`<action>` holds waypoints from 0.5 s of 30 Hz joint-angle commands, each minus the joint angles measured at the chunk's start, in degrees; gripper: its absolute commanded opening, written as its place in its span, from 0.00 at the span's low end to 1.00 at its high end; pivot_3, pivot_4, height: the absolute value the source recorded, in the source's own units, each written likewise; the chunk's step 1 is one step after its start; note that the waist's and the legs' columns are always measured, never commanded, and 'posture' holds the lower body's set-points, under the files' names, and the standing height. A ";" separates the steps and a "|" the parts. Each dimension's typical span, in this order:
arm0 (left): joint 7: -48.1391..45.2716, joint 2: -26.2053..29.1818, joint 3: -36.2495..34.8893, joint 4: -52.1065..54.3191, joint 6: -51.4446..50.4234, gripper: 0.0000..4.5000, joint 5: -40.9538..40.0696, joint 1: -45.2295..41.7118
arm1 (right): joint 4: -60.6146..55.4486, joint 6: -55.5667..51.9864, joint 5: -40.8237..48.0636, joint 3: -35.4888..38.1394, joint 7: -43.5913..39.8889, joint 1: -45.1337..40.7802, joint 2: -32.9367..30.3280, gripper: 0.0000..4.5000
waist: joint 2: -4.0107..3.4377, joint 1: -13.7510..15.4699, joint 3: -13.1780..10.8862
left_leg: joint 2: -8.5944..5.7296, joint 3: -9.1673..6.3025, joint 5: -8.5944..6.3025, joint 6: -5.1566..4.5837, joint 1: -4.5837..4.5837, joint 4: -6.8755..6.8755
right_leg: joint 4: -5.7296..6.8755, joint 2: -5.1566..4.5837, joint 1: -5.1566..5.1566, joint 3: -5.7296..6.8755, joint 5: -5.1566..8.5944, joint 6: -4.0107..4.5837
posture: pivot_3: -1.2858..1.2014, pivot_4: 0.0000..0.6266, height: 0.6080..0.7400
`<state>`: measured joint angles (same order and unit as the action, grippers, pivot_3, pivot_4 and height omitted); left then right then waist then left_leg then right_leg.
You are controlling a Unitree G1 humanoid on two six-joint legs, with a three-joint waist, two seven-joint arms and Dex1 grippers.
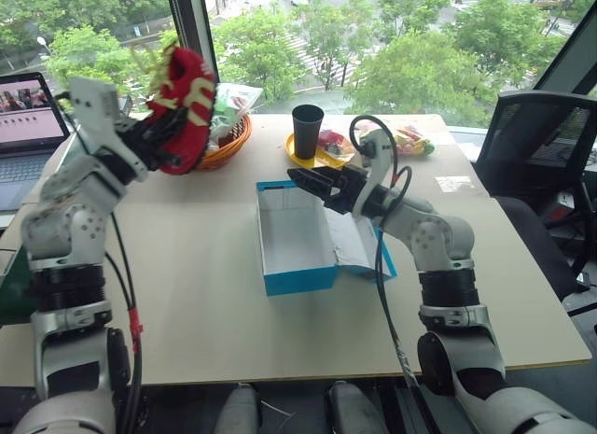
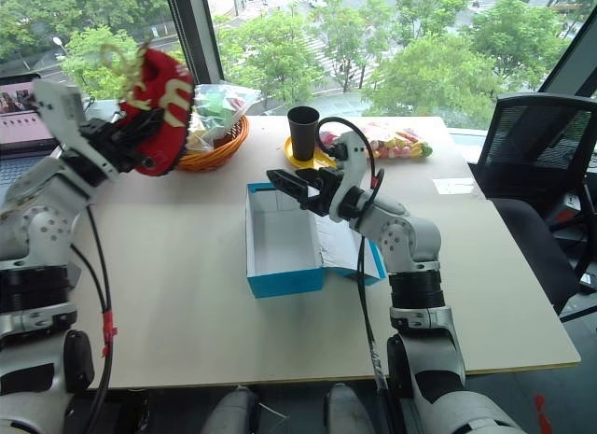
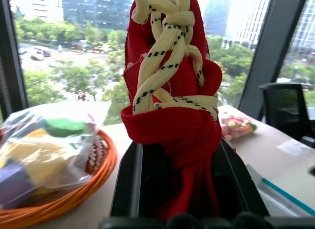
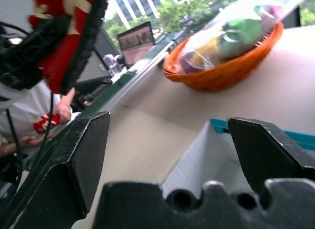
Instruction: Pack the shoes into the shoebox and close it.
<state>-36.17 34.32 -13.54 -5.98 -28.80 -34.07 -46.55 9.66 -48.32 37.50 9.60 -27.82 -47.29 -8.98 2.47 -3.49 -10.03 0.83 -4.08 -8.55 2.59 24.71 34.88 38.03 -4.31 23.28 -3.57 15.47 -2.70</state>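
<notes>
Left gripper (image 1: 157,135) is clamped tight on a red shoe (image 1: 185,107), holding it high above the table (image 1: 187,266), near the orange basket (image 1: 229,145) and well off to the left of the shoebox (image 1: 297,236) (pale laces crisscrossed in the left wrist view). Held up like that, it looks ready to swing across and be handed to the right gripper. The box sits open mid-table, white inside, nothing in it, lid folded out to its right. Right gripper (image 1: 308,179) hangs over the box's far end, jaws spread wide, forearm angled in from the right, likely waiting to take the shoe.
</notes>
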 commanded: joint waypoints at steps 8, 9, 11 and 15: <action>1.12 -9.04 4.85 7.45 0.67 0.10 -0.29 -3.20 | -6.68 -6.98 16.65 12.11 12.14 -6.66 4.81 1.00 | -0.06 -0.32 -0.03 | 0.00 0.01 0.00 0.00 -0.05 0.02 | 0.03 0.01 -0.03 -0.03 0.00 0.00 | 0.52 0.24 0.96; 0.94 -9.17 4.92 7.43 0.77 0.10 -0.14 -3.19 | -7.38 -7.52 18.06 12.60 12.74 -6.71 4.80 1.00 | -0.07 -0.32 -0.04 | 0.00 0.01 0.00 -0.01 -0.04 0.02 | 0.03 0.01 -0.03 -0.03 0.00 0.00 | 0.52 0.24 0.96; 0.37 -9.24 5.24 7.28 0.77 0.10 0.08 -3.24 | -8.74 -8.58 20.71 13.33 13.97 -6.84 4.74 1.00 | -0.12 -0.29 -0.07 | 0.01 0.00 0.00 -0.01 -0.04 0.01 | 0.03 0.01 -0.02 -0.03 0.00 0.00 | 0.52 0.24 0.96; 0.46 -10.46 5.67 7.23 0.80 0.10 0.06 -3.39 | -11.08 -9.47 22.85 12.36 15.97 -6.73 4.48 1.00 | -0.14 -0.28 -0.08 | 0.00 0.01 0.00 -0.01 -0.04 0.00 | 0.02 0.01 -0.03 -0.03 0.00 0.00 | 0.52 0.24 0.96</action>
<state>-35.56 24.33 -7.67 -0.94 -28.89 -33.70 -48.89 1.58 -57.49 57.91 22.24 -12.75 -52.60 -4.19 2.33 -3.77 -10.11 0.83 -4.07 -8.55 2.58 24.67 34.89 38.05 -4.30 23.25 -3.60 15.47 -2.70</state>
